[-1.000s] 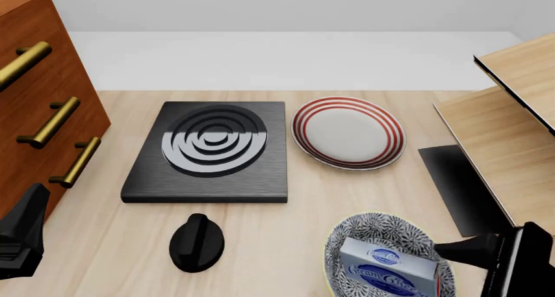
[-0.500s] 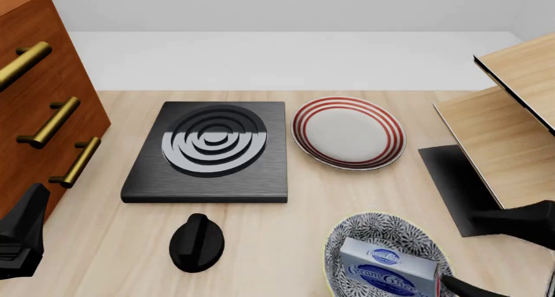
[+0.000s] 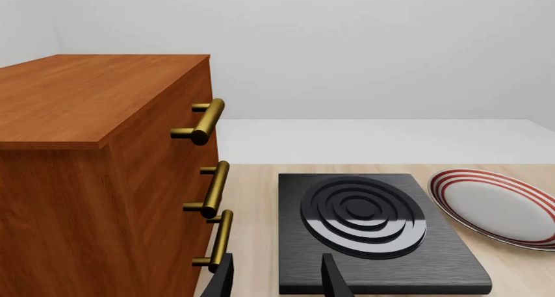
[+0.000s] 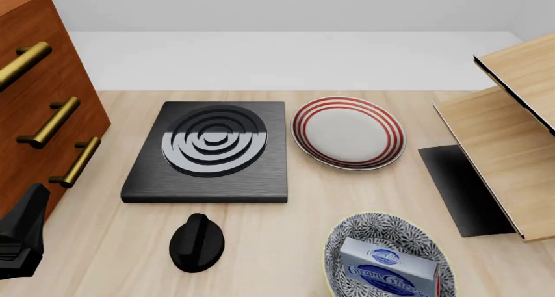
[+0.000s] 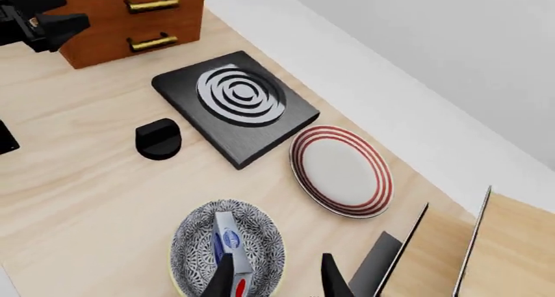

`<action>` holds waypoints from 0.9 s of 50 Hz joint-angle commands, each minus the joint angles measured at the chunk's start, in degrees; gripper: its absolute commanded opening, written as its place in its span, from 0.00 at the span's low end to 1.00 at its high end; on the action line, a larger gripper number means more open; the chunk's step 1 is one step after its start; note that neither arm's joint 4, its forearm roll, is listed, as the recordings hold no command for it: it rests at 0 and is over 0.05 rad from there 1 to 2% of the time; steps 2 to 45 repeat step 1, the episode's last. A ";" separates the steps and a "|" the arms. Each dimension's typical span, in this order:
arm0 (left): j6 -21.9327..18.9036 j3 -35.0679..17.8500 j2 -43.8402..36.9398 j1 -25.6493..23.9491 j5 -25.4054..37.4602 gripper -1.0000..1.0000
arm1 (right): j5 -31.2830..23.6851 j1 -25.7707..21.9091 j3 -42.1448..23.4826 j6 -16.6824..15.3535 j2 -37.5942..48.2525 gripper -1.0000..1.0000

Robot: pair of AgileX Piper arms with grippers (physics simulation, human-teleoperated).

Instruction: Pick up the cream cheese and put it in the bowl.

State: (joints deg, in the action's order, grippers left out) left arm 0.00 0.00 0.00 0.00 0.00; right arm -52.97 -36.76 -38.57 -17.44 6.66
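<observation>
The right arm has cleared the front view: a second ago its dark gripper hung beside the bowl (image 4: pixel 388 258), half a second ago it still filled the frame's lower right corner, and now it is gone from that picture. The right gripper (image 5: pixel 275 277) looks down on the table from well above, its two fingers parted with nothing between them. The cream cheese (image 4: pixel 388 269) sits inside the bowl, tilted on its side with its blue oval logo facing the front camera, leaning against the patterned wall. By the look of it the placement is done and the arm is retreating; whether the carton rests flat on the bowl's bottom is hard to tell from here.

The left gripper (image 3: pixel 277 281) waits low beside the wooden drawer cabinet (image 4: pixel 35 108), fingers apart and empty, unmoved across the three front views.

The surface is a pale wood table (image 4: pixel 286 232). On it lie a black stove plate (image 4: pixel 212 151) with concentric rings, a black knob (image 4: pixel 197 242) in front of it, and a white plate with red rings (image 4: pixel 349 132) just beside the stove. A light wooden shelf unit (image 4: pixel 507 141) stands on the right, over a dark mat. Behind the table runs a plain pale grey floor and wall.
</observation>
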 commanded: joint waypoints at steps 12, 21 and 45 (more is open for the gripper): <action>0.00 0.00 0.00 0.00 0.00 1.00 | -5.76 3.78 -5.86 3.34 -6.59 1.00; 0.00 0.00 0.00 0.00 0.00 1.00 | -5.76 3.78 -5.86 3.34 -6.59 1.00; 0.00 0.00 0.00 0.00 0.00 1.00 | -5.76 3.78 -5.86 3.34 -6.59 1.00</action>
